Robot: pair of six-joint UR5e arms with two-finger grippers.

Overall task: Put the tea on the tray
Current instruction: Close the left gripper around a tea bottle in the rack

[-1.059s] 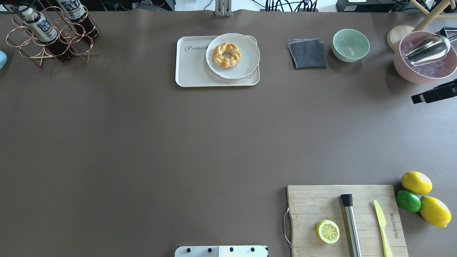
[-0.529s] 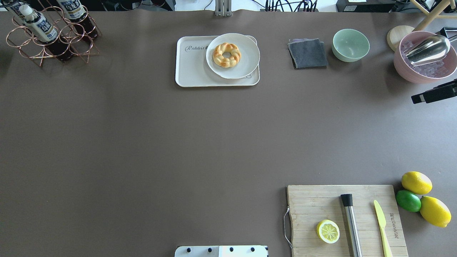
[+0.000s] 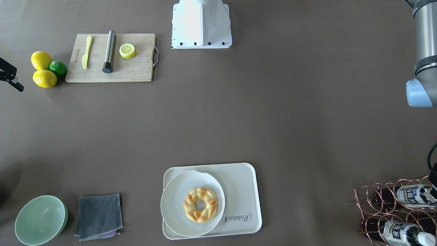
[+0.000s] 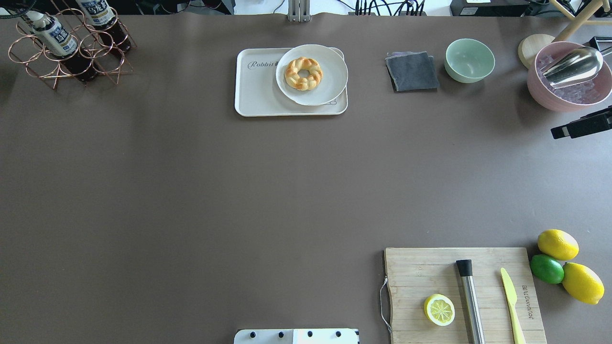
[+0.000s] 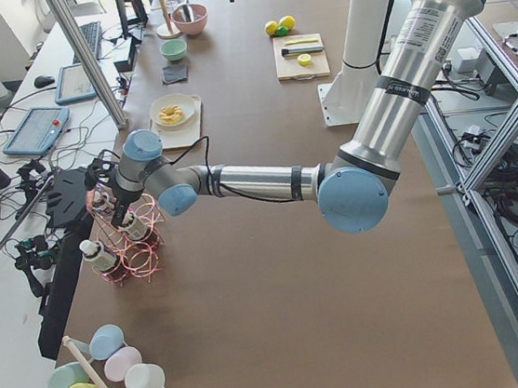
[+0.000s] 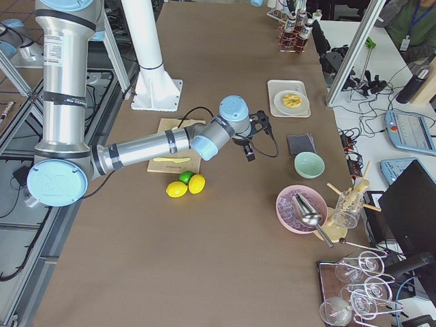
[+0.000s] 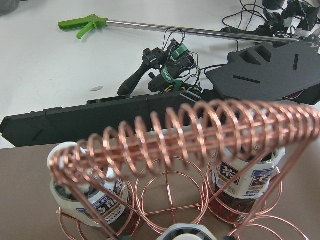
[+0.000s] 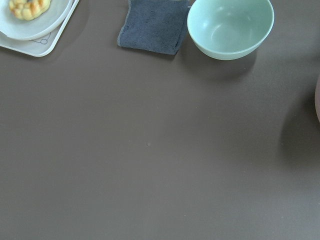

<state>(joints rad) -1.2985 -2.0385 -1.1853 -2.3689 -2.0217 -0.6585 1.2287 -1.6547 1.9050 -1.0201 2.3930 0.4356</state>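
Observation:
Three tea bottles (image 4: 53, 39) (image 4: 102, 16) stand in a copper wire rack (image 4: 67, 62) at the table's far left corner. They also show in the front-facing view (image 3: 414, 195) (image 3: 397, 233) and close up in the left wrist view (image 7: 97, 202) (image 7: 245, 180). The cream tray (image 4: 258, 93) with "Rabbit" script sits at the far middle. My left gripper (image 5: 119, 213) hangs right over the rack; it is partly open. My right gripper (image 4: 559, 132) hovers at the right edge, its jaws open.
A white plate (image 4: 330, 71) with a braided donut (image 4: 303, 73) covers the tray's right part. A grey cloth (image 4: 412, 71), green bowl (image 4: 469, 60), pink ice bowl (image 4: 569, 79), cutting board (image 4: 430, 267) and lemons (image 4: 557, 244) lie on the right.
The left arm's pale blue joint has left the overhead view's left edge. The front bottle in the rack has not shifted. The right arm has not moved.

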